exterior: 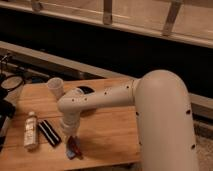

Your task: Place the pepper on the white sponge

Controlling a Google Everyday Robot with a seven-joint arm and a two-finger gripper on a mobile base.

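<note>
- wooden table top [107, 132] fills the lower half of the view, warm brown with visible board seams, its front edge running along the bottom.
- behind it a dark wall and a pale ledge [60, 62] run slantwise across the room, and a railing with light posts [107, 12] crosses the top of the view.
- dim, yellowish light over everything, with a soft shadow under the arm on the wood.
- big white robot arm [155, 115] comes in from the right, bends at a rounded elbow, and reaches left over the table.
- gripper [71, 141] points straight down near the front left part of the table, right over the white sponge [70, 152].
- white sponge lies flat on the wood, pale bluish, close to the front edge.
- pepper [75, 146] shows as a dark red sliver at the gripper's tip, on or just above the sponge; cannot tell whether it is resting there or gripped, and cannot tell how the gripper is set.
- just left of the sponge lies a black block with white stripes [49, 132], set at an angle.
- further left, a small bottle [31, 131] stands upright, pale with a white cap.
- white cup [55, 87] stands upright toward the back left of the table, well apart from the sponge.
- dark round object [86, 90] sits behind the arm's wrist, partly hidden.
- dark gear at the far left edge, too murky to name.
</note>
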